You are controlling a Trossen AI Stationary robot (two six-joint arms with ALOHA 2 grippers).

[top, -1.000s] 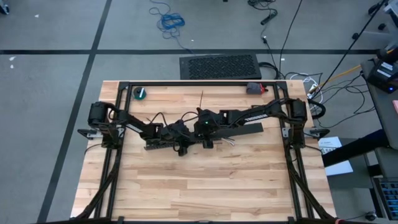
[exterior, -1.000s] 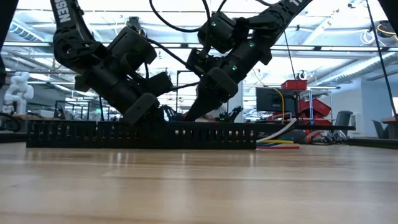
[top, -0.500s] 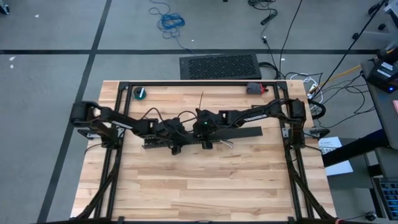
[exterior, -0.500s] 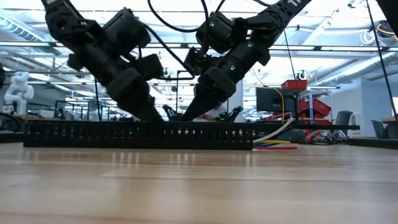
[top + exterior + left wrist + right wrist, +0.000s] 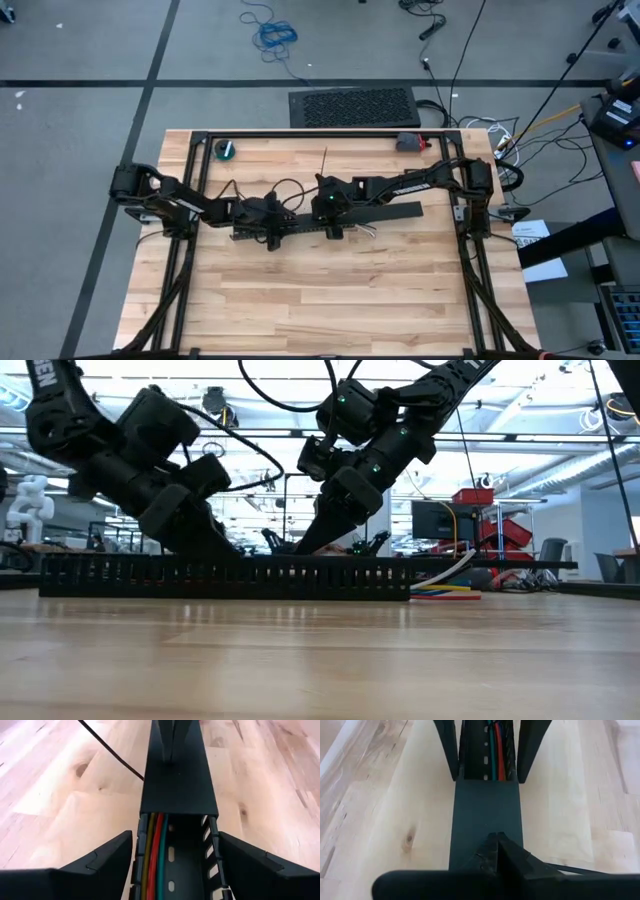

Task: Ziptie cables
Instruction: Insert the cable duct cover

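Mostly bare, the pale wooden plank worktop (image 5: 330,290) has a black frame along its back and sides; grey floor with taped lines surrounds it. Across the middle lies a long black slotted plastic duct (image 5: 225,575), partly lidded. Bundled thin coloured cables (image 5: 152,855) run inside its open stretch, ends poking out at the right (image 5: 445,592). Left pincer (image 5: 172,862) stands wide, straddling the duct walls, holding nothing. Right pincer (image 5: 496,851) is closed, tips on the lid. Front worktop half is free.

You see a pale wooden table (image 5: 60,795), smooth with knots and grain, a matt black plastic duct (image 5: 177,785), and glossy plastic-coated cables (image 5: 152,855).
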